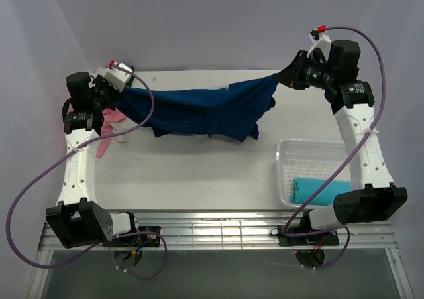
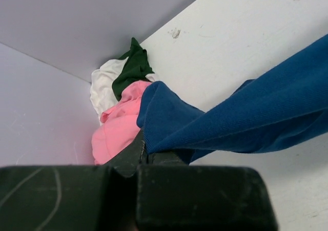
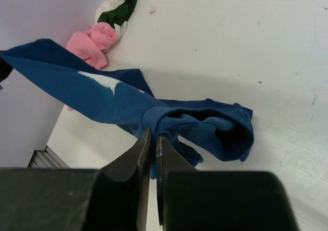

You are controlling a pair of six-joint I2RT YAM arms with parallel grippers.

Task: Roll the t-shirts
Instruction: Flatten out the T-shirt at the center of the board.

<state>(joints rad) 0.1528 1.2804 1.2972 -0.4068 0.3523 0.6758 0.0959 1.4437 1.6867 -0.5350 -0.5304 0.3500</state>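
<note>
Two grips: left fingers and right fingers clamp opposite ends of the dark blue t-shirt, stretching it out, presumably to flatten.

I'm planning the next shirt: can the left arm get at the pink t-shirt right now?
Probably not yet. The pink t-shirt lies close by at the wall, but the left gripper is shut on the dark blue t-shirt, stretched across to the right gripper.

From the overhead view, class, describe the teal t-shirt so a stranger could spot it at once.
Start at the white table, then find the white mesh basket on its near right side. The teal t-shirt lies inside it, the only cloth in a container and the only teal one.
</note>
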